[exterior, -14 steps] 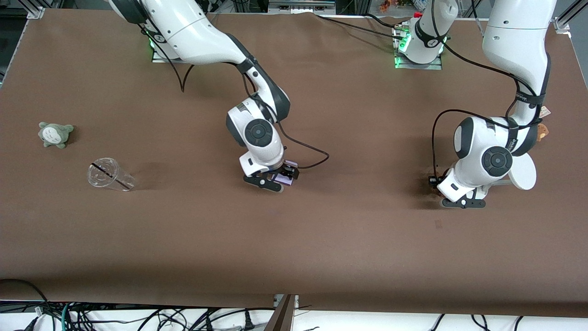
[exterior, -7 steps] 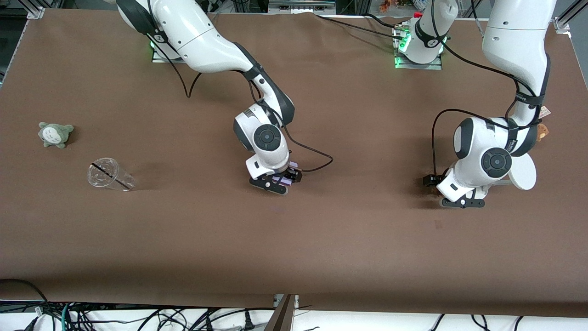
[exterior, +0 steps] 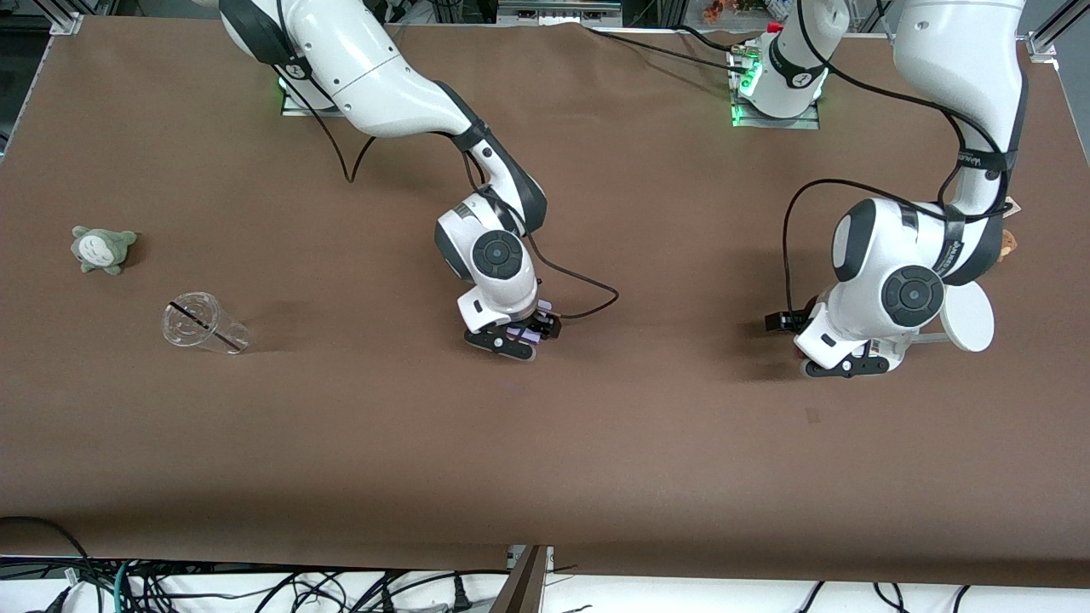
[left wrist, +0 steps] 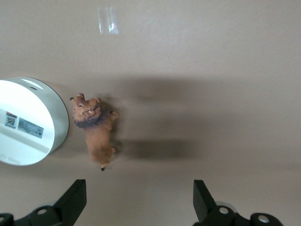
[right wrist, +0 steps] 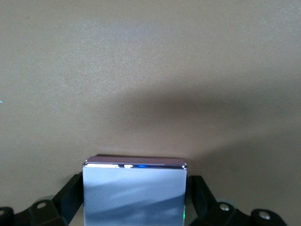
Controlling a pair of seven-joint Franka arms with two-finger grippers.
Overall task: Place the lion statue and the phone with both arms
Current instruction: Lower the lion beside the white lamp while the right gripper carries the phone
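Lavender phone (right wrist: 134,193) sat between the right gripper's open fingers; the left gripper (left wrist: 138,207) hung spread over the lion statue (left wrist: 95,129), already released.

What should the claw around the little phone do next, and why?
Probably close on the phone. The right claw is open around the phone, down at the bare brown table. The left claw is open above the lion statue, which lies on the table beside a white round disc.
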